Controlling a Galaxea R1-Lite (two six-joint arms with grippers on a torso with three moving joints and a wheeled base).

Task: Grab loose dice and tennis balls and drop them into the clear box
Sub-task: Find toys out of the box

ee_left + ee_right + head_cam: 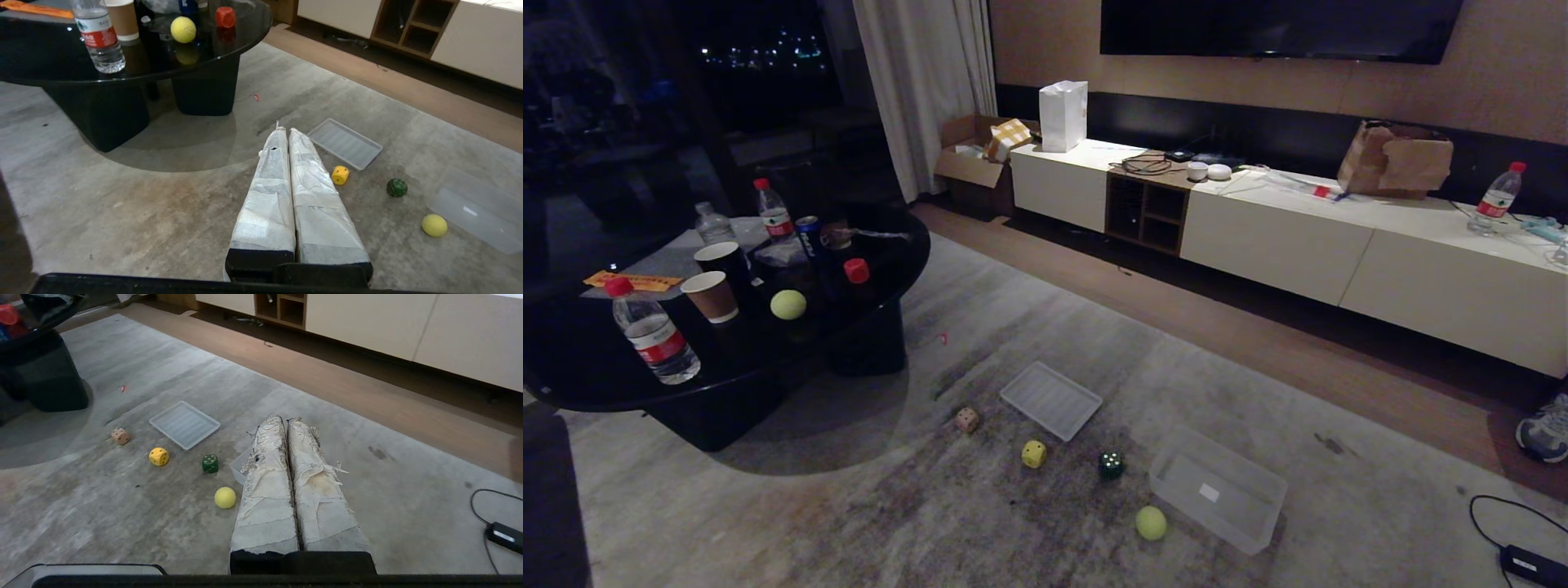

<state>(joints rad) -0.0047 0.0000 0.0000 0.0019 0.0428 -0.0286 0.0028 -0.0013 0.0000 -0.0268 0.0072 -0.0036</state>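
Observation:
On the rug lie a tan die [967, 420], a yellow die [1034, 454], a dark green die [1110, 465] and a tennis ball [1151, 523]. The clear box [1218, 488] stands empty just right of that ball. A second tennis ball [788, 305] and a red die [856, 270] rest on the black table [596, 367]. Neither arm shows in the head view. My left gripper [285, 130] hangs shut and empty above the rug, left of the yellow die [340, 174]. My right gripper [285, 418] is also shut and empty, hiding most of the clear box [239, 467].
A flat ribbed lid [1051, 399] lies on the rug behind the dice. Bottles [654, 333], paper cups [711, 295] and a can crowd the black table. A long white cabinet [1339, 237] runs along the far wall. A cable and power brick [1531, 562] lie at the right, near a shoe [1545, 431].

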